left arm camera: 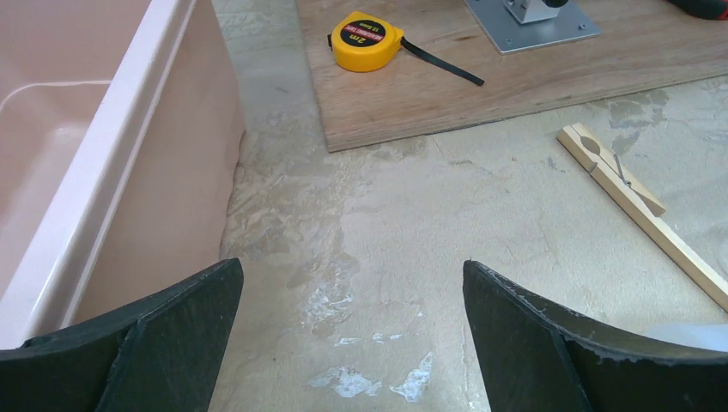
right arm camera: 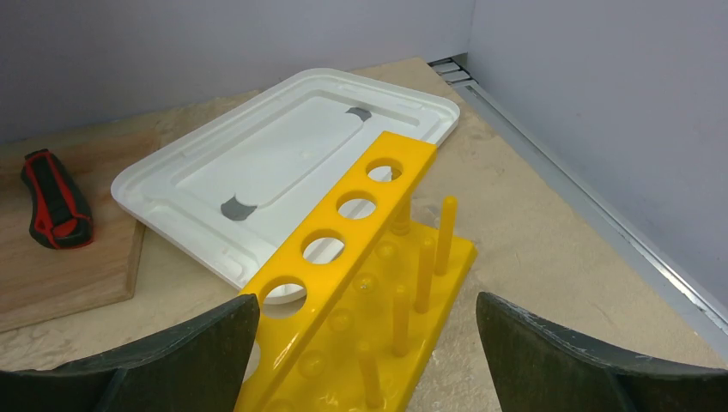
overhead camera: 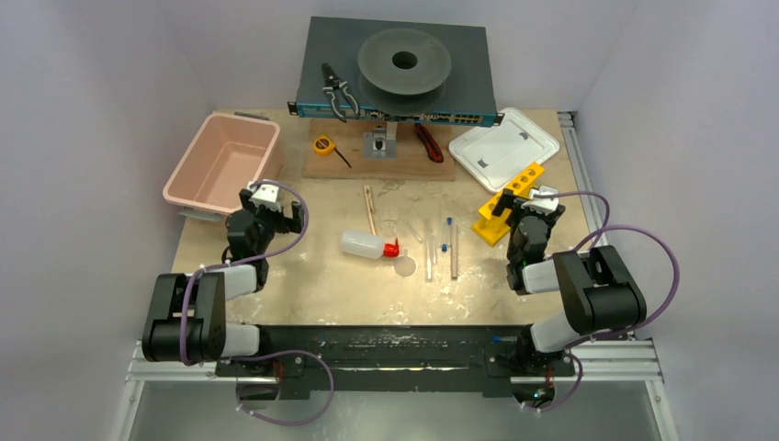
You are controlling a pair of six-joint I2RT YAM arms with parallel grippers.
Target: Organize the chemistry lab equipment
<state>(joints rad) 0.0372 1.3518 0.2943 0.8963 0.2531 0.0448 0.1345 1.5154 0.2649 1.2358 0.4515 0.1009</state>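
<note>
Left wrist view. The left hand (left arm camera: 350, 268) appears as two dark fingers (left arm camera: 172, 335) at the lower edge, spread wide, with only bare worktop (left arm camera: 386, 215) between them. The worktop is pale and mottled, with white flecks near the fingers. At left, the wall of a pink tub (left arm camera: 163, 172) stands on the worktop. Above, a wooden board (left arm camera: 515, 94) lies flat and carries a yellow tape measure (left arm camera: 367, 40), its dark wrist strap lying out to the right, and a grey metal plate (left arm camera: 532, 26) cut off by the upper edge. At right, wooden sticks (left arm camera: 635, 202) lie diagonally, a short piece on a longer one, joined by a thin wire.
</note>
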